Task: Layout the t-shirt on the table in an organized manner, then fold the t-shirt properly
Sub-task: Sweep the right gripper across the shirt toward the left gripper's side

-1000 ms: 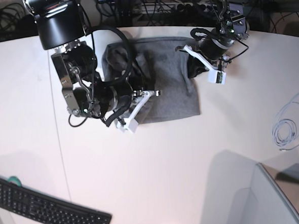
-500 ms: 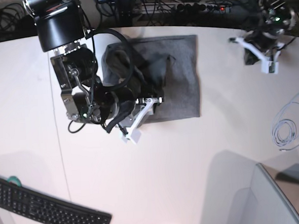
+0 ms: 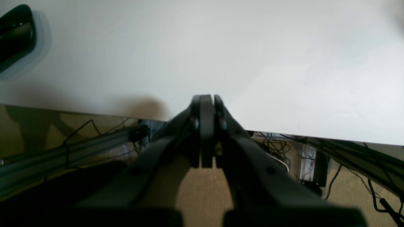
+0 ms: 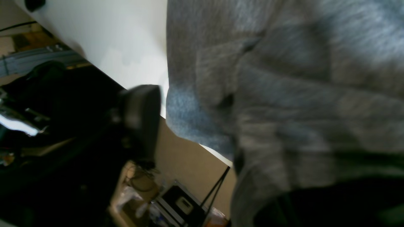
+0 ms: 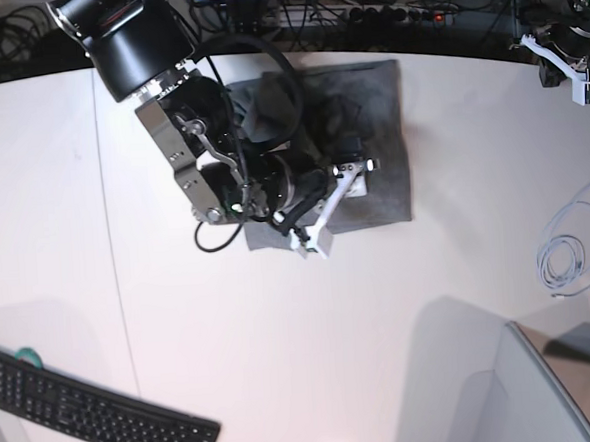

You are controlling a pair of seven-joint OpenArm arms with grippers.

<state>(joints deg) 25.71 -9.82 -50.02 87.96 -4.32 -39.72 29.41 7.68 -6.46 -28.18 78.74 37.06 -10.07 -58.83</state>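
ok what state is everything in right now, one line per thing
t-shirt: only partly spread, its left part bunched up, on the table, near its far edge
right gripper: open, over the shirt's lower edge, holding nothing
left gripper: shut, empty, at the table's far edge, away from the shirt
table: shirt on it
keyboard: flat at the near corner
cable: loosely coiled

You get even, bright overhead light on the white desk [image 5: 315,380], with soft grey shadows near right. The right wrist view is smeared with blur across the t-shirt [image 4: 284,78]; the left wrist view's dark end effector [image 3: 206,104] sits out of focus.
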